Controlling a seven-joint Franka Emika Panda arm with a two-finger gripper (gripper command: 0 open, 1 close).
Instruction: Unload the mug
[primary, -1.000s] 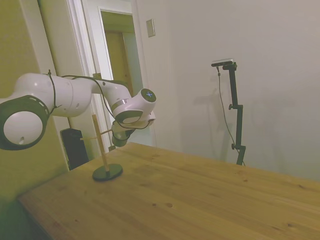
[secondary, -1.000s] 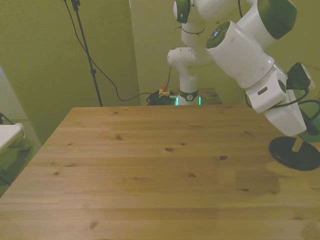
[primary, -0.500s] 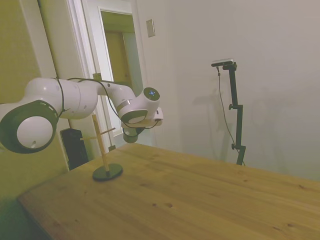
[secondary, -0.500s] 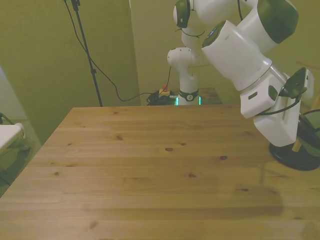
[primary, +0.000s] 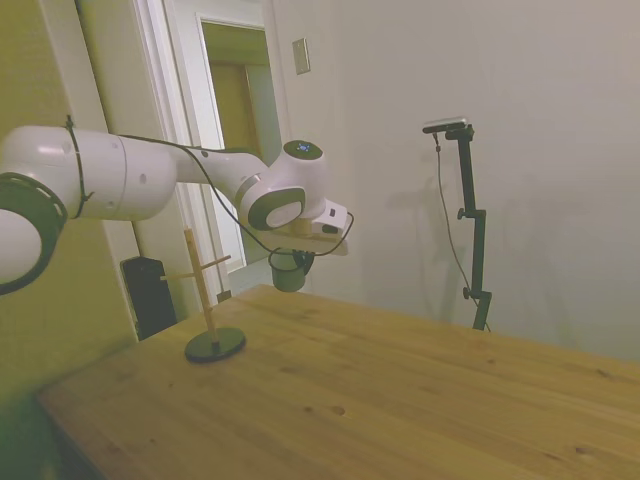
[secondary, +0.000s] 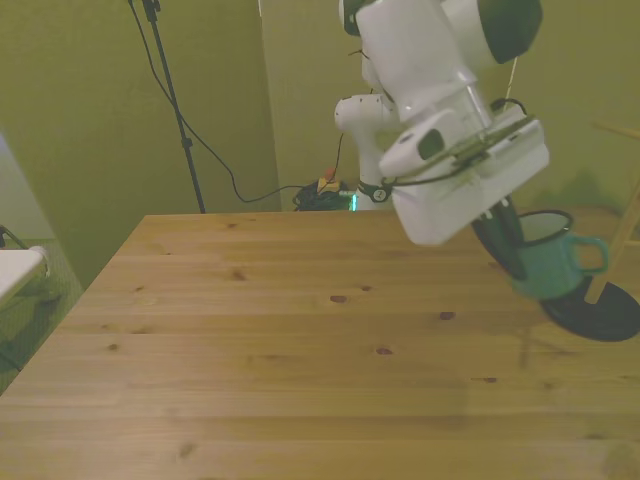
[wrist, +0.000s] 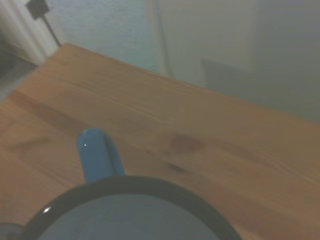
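- The mug (secondary: 548, 262) is up in the air — it hangs under the gripper (secondary: 508, 245), above the table (secondary: 300, 340) and not touching it.
- In the front view you can see the mug's dark rim, its green side and its handle, which sticks out toward the front view's right.
- In the side view the mug (primary: 287, 271) is a small dark cup just under the white wrist, with open space between it and the wood below.
- The wrist view looks down past the mug's rim (wrist: 130, 207) and handle, and the table (wrist: 210, 150) lies below it, out of focus.
- The gripper is closed on the mug. Dark fingers (secondary: 497, 233) run down to the rim on the side away from the handle. You cannot see just how they pinch it.
- The peg stand (primary: 207, 300) is off to one side. In the side view its pegs are bare, and the mug is clear of it.
- In the front view only the stand's dark round base (secondary: 600, 313) and a bit of its stick show at the right edge, just past the mug.
- So the first part looks done — the mug is off the stand and in the gripper's hold.
- What is left, as I judge it: you bring the mug down onto the bare wood, let go, and pull the arm (primary: 150, 185) away.
- Take care to keep it level on the way down, so it lands flat.
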